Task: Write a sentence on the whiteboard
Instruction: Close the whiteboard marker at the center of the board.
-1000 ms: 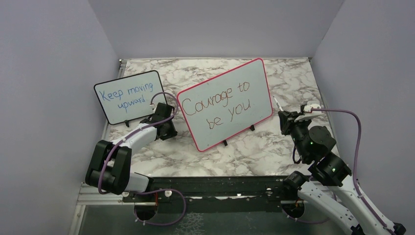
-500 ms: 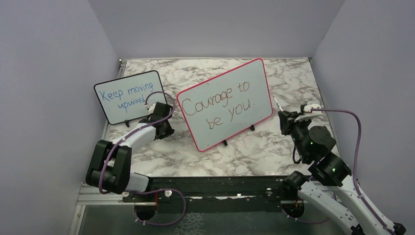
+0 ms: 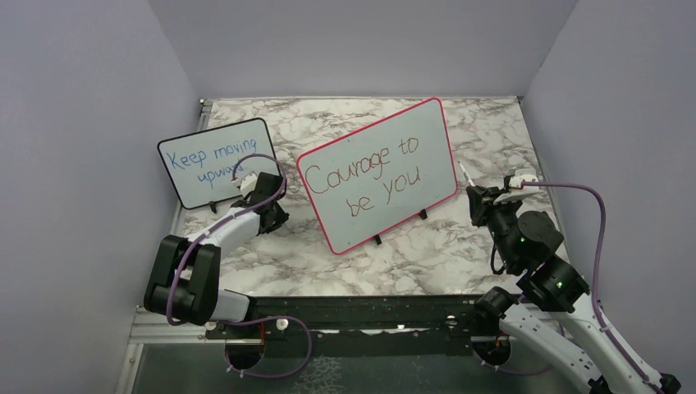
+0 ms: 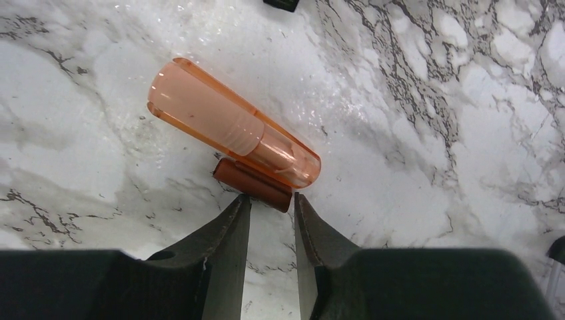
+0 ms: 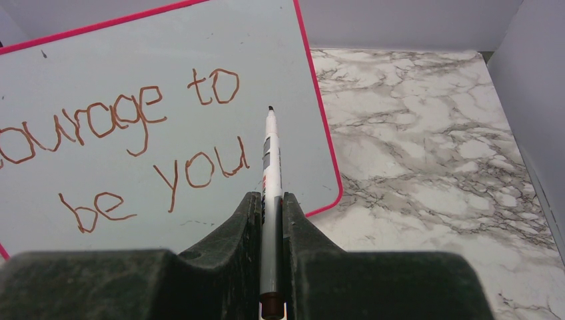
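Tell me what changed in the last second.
The left gripper slid left, away from the whiteboard toward the small black-framed board; its jaws stand open just short of the marker cap, nothing grasped. The right gripper stayed shut on the marker; the sentence is unchanged.

The left arm point(image 3: 215, 231) stretches low and forward, its left gripper point(image 4: 272, 200) angled downward with the jaws a little apart and nothing between them. The right arm point(image 3: 538, 246) stands folded upward, the right gripper point(image 5: 270, 198) clamped on a marker point(image 5: 270, 150).
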Robot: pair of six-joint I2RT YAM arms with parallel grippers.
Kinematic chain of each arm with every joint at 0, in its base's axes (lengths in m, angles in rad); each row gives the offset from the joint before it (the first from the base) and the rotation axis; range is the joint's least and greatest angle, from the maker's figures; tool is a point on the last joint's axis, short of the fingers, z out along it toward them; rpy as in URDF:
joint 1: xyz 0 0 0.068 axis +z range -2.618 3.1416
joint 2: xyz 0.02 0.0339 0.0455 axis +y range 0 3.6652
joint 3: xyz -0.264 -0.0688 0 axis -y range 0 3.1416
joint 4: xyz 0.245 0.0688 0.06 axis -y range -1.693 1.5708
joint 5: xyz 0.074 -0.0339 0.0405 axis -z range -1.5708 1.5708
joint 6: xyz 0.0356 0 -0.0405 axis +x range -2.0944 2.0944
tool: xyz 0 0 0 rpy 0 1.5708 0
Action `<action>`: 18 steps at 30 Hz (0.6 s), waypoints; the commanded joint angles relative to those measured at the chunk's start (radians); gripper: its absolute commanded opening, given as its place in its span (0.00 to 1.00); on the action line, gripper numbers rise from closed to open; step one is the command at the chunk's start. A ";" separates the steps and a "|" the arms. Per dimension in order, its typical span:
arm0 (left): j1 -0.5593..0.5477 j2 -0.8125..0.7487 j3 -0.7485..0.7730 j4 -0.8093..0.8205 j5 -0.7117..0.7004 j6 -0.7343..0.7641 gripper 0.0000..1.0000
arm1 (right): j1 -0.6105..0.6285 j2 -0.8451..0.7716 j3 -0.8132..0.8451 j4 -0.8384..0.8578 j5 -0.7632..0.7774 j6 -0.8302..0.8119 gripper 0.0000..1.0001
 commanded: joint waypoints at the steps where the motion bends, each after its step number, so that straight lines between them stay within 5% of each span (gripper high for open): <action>1: 0.012 0.022 -0.020 0.000 -0.057 -0.058 0.31 | -0.005 0.003 -0.005 -0.010 0.001 0.005 0.01; 9: 0.016 -0.024 -0.030 -0.082 -0.112 -0.108 0.27 | -0.004 -0.005 -0.004 -0.015 0.007 0.002 0.01; 18: 0.140 -0.200 -0.126 -0.130 -0.086 -0.089 0.37 | -0.005 -0.002 -0.002 -0.010 0.005 -0.002 0.01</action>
